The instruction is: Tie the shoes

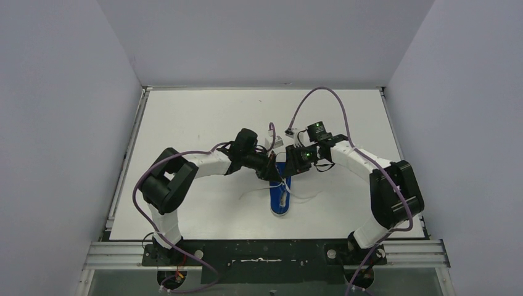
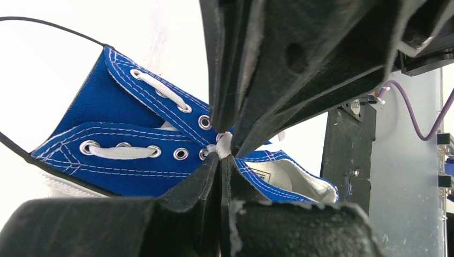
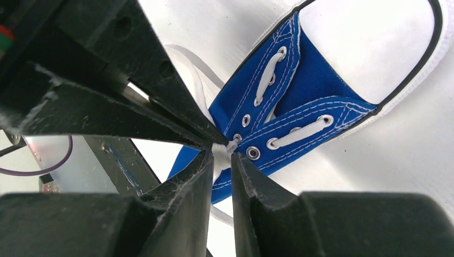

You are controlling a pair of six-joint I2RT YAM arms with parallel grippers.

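The blue shoe (image 1: 279,202) lies at the table's middle with its white toe cap away from the arm bases; it also shows as the shoe (image 2: 107,155) and the shoe (image 3: 300,85). Both grippers meet over its top eyelets. My left gripper (image 1: 274,172) (image 2: 222,156) is shut on the white lace (image 2: 225,143) just above the eyelets. My right gripper (image 1: 290,161) (image 3: 220,159) comes from the opposite side, its jaws a narrow gap apart with the same lace (image 3: 220,150) between the tips. Loose lace ends (image 1: 308,197) trail on the table beside the shoe.
The white table (image 1: 197,117) is boxed in by pale walls on three sides. An aluminium rail (image 1: 265,251) carrying the arm bases runs along the near edge. A purple cable (image 1: 321,92) loops above the right arm.
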